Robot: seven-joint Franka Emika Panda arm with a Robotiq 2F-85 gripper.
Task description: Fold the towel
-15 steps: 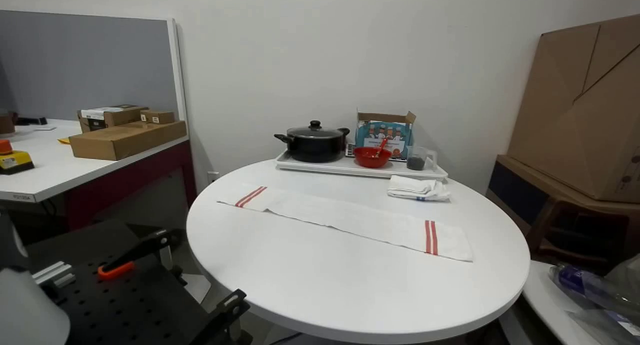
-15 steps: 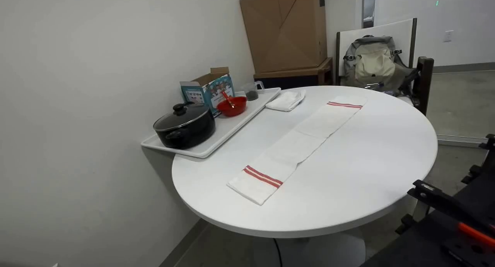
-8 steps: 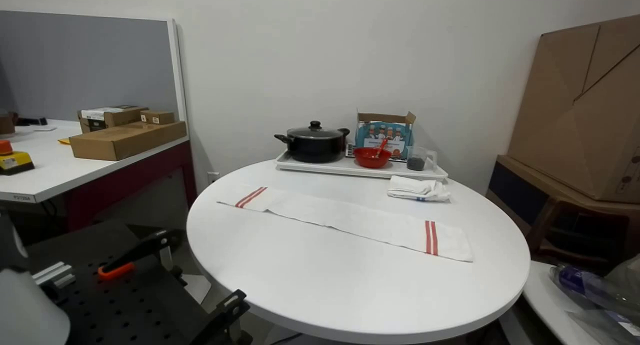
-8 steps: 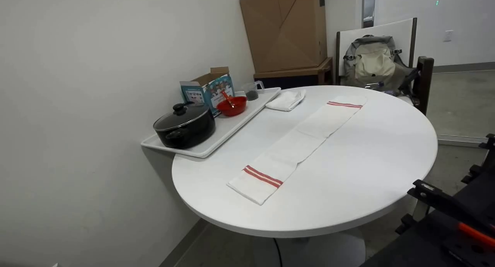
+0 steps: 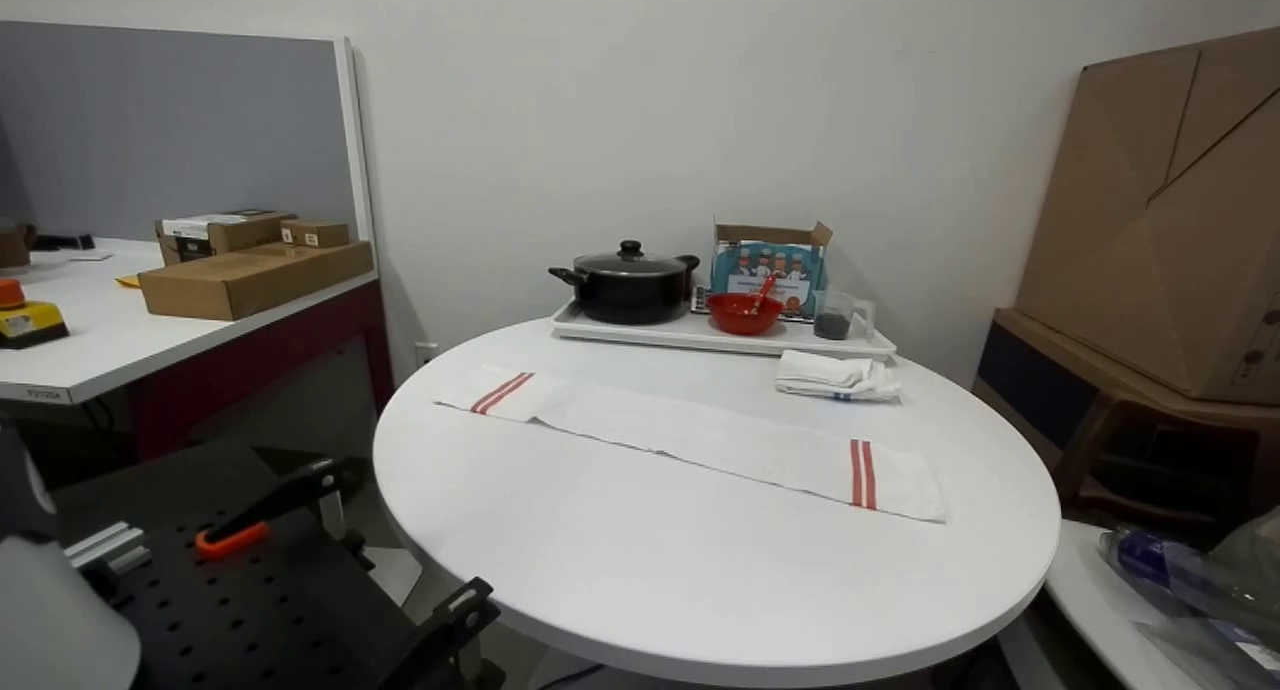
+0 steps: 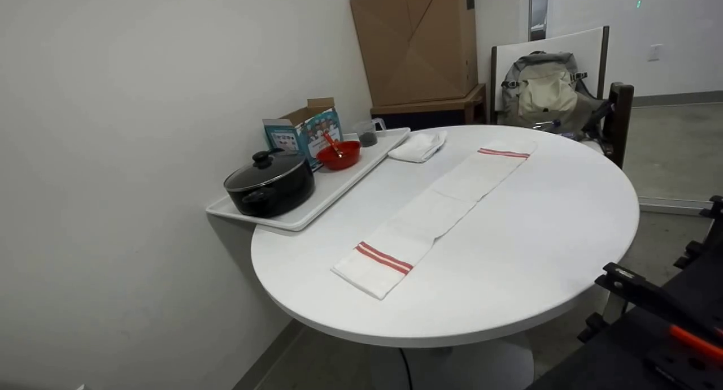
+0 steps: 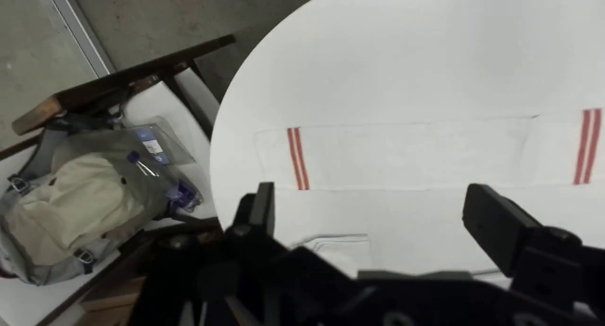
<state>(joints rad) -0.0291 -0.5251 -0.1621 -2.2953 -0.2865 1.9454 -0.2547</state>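
The towel is a long, narrow white strip with a pair of red stripes near each end. It lies flat on the round white table in both exterior views (image 5: 690, 432) (image 6: 432, 212). Its near edge is slightly wavy. It also shows in the wrist view (image 7: 416, 156), stretched across the picture. My gripper (image 7: 371, 196) is open, with nothing between its fingers. It is above the table and apart from the towel, and does not show in either exterior view.
A folded white cloth with a blue stripe (image 5: 835, 378) lies behind the towel. At the back a white tray (image 5: 660, 338) holds a black lidded pot (image 5: 630, 290), a red bowl (image 5: 740, 317), a box (image 5: 780, 265) and a measuring cup (image 5: 832, 318). A backpack (image 6: 542, 93) sits beyond the table.
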